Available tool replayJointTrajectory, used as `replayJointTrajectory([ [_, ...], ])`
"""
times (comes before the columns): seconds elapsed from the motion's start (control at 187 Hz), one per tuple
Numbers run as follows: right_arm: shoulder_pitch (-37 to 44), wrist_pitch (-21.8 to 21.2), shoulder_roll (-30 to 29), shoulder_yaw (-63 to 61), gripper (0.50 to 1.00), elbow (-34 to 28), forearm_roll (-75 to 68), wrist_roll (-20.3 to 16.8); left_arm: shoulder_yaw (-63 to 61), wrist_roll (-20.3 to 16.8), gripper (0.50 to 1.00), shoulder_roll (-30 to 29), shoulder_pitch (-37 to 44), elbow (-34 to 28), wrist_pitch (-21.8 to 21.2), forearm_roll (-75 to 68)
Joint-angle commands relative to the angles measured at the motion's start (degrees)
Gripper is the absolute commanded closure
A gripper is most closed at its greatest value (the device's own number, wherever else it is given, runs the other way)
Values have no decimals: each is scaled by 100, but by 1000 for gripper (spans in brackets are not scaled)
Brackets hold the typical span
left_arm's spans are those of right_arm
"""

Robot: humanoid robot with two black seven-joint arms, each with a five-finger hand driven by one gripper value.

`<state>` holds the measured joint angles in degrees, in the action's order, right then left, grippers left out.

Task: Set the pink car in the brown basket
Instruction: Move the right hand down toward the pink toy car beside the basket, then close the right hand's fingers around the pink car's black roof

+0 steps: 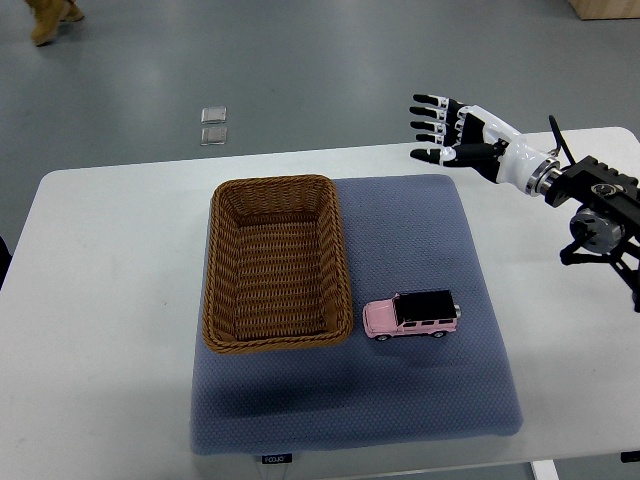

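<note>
- The near edge of the white bench runs along the bottom of the top view, and a small dark label sits on the front rim of the grey-blue mat that covers the bench's middle.
- On the mat's near-right part stands the pink car, upright on its wheels, side-on, with a black roof and its pink hood pointing left toward the basket.
- The car rests just beside the near-right corner of the brown basket, close to the wicker rim but not touching it, and fully outside it.
- The basket is a rectangular woven one with its long side running near to far; it lies on the left half of the mat and its inside shows only weave.
- Farther back and to the right, the right robot hand hangs in the air above the far-right corner of the mat, well apart from the car; its white, black-tipped fingers are spread and relaxed, grasping nothing.
- Its black forearm comes in from the right edge over the bench.
- Beyond the bench lies grey floor with two small square plates set into it.
- At the far top-left corner a person's shoe shows.
</note>
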<state>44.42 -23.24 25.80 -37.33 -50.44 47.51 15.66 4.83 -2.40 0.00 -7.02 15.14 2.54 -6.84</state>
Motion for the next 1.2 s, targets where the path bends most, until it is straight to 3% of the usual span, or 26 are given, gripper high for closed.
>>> replayJointTrajectory([
  [0.0,163,-49,768,894,587,-1099,1295,-159,-8,2,500,0,-10,15,1,-11],
  [0.118,471,-102,1515,1808,587,-2242,1569,-326,-8,2,500,0,-10,-2,1,-2],
  [0.289,392,4,2043,2099,587,-2884,1577,-379,-8,2,500,0,-10,-2,1,-2],
  [0.681,-3,417,1973,2099,587,-2955,1727,-353,0,2,500,0,-10,-37,1,-2],
  [1.195,-346,1023,1454,2125,597,-2533,2201,-318,0,2,500,0,-1,-46,1,-2],
])
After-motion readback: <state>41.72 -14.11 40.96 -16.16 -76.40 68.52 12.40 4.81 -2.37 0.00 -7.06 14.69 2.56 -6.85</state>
